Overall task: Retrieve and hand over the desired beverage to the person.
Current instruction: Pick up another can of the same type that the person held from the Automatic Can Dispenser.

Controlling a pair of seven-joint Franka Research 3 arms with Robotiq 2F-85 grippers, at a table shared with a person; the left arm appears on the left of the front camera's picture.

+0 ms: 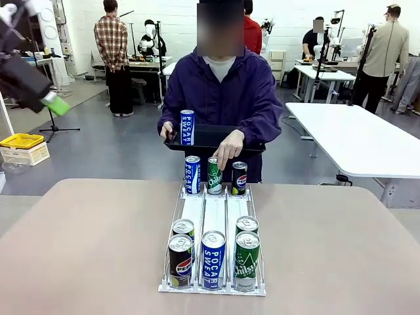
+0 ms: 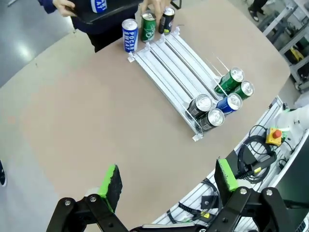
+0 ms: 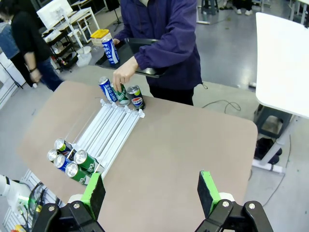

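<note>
The person point(image 1: 223, 92) in a dark purple jacket stands at the far side, holding a black tray point(image 1: 213, 139) with a blue Pocari Sweat can point(image 1: 187, 126) on it. Their other hand point(image 1: 228, 149) rests on a green can point(image 1: 214, 176) at the far end of the white three-lane rack point(image 1: 214, 213), between a blue can point(image 1: 192, 174) and a Pepsi can point(image 1: 239, 178). Several more cans stand at the rack's near end point(image 1: 213, 251). My left gripper point(image 2: 169, 181) hangs open high over the table's left side. My right gripper point(image 3: 151, 192) is open and high above the table too.
The tan table point(image 1: 85, 249) is bare on both sides of the rack. A white table point(image 1: 361, 141) stands at the right, a yellow box point(image 1: 21, 141) on the floor at the left. Cables and a red stop button point(image 2: 274, 135) lie by my side's edge.
</note>
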